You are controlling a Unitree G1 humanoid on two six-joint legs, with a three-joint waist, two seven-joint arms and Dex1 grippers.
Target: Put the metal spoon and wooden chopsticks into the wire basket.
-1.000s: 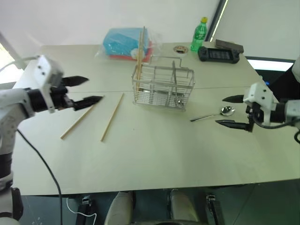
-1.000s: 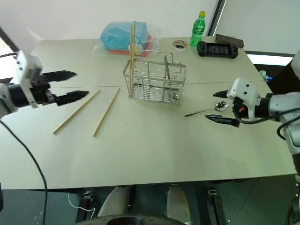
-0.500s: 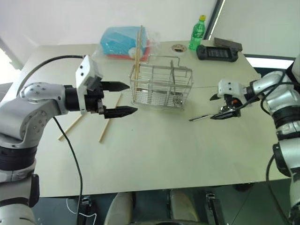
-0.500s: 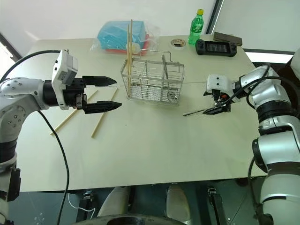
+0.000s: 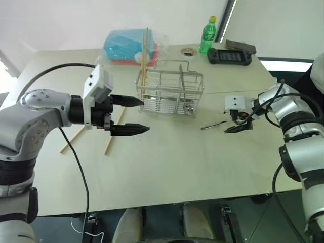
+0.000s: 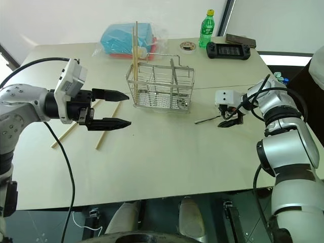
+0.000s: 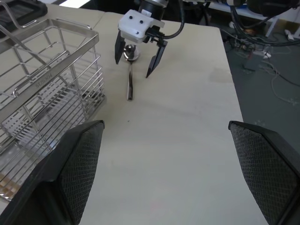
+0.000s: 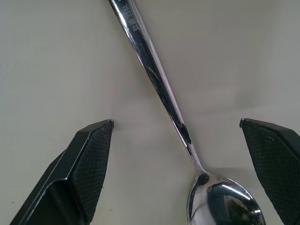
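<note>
The metal spoon [image 8: 159,84] lies on the table to the right of the wire basket [image 5: 169,93]. My right gripper [image 8: 177,123] is open and points down over it, one finger on each side of the neck just above the bowl [image 8: 225,201]. Two wooden chopsticks [image 5: 144,55] stand upright in the basket's left end. Two more, one [image 5: 68,144] beside the other [image 5: 108,147], lie flat on the table left of the basket. My left gripper [image 5: 146,115] hangs open and empty above the table, just left of the basket, pointing toward it.
A blue plastic-wrapped package [image 5: 129,45] lies behind the basket. A green bottle [image 5: 205,36], a black game controller [image 5: 229,54] and a small round lid [image 5: 188,51] sit at the back right. The table's front half [image 5: 167,172] is bare.
My left gripper swung right, from over the loose chopsticks to beside the basket. My right gripper tipped downward and came in over the spoon's bowl. Both stayed open.
</note>
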